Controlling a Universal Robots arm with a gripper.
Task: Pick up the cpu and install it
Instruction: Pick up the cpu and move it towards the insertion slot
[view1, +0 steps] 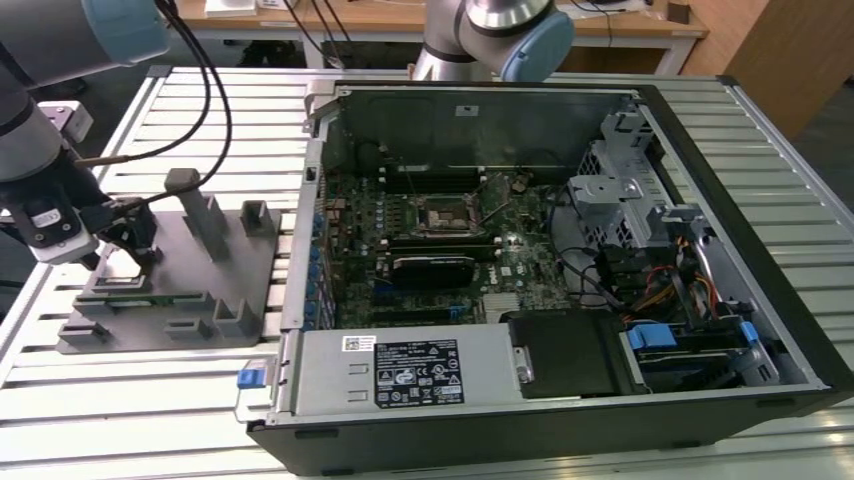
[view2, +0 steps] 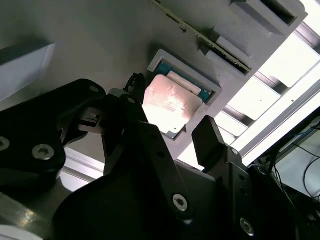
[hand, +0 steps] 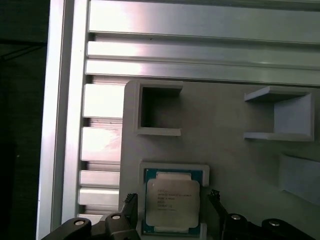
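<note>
The cpu (hand: 172, 202) is lying flat in a square pocket of the grey fixture (hand: 225, 150). The fixture is resting on the slatted aluminium table (view1: 134, 400), beside the open computer case (view1: 561, 130). The gripper (hand: 172, 199) is hovering directly over the pocket, with its fingers (hand: 130, 207) spread and straddling the chip. They are not touching it. A wooden desk (view1: 400, 20) is standing beyond the table, cut off by the frame edge.
</note>
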